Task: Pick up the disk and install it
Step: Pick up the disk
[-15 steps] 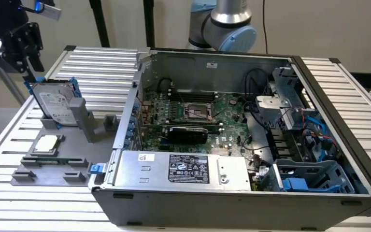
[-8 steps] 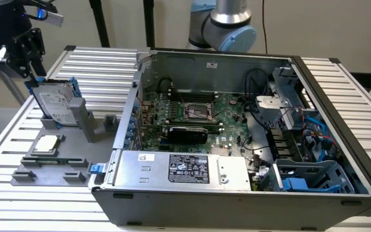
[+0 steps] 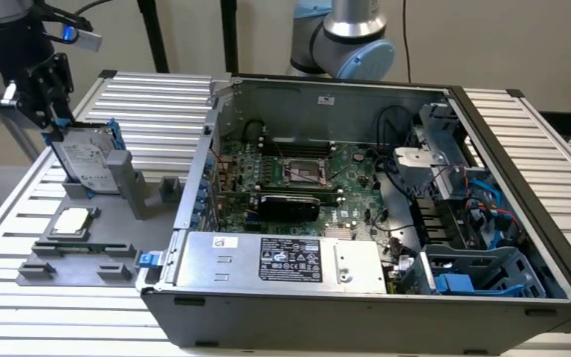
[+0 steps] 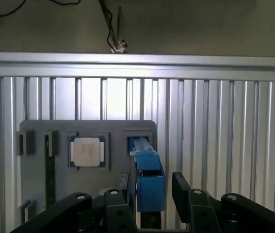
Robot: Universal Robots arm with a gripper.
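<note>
Wrist view caught the pincer (image 4: 151,179) spread astride the disk (image 4: 149,165); exterior view (ten o'clock) had it upright in a grey stand (image 3: 125,182).

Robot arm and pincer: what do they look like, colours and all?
The arm is a silver-grey tube with light blue joint caps. Its pincer is black and boxy, with a black cable and a blue-lit plug above. The fingers are black and angular, with round holes.
</note>
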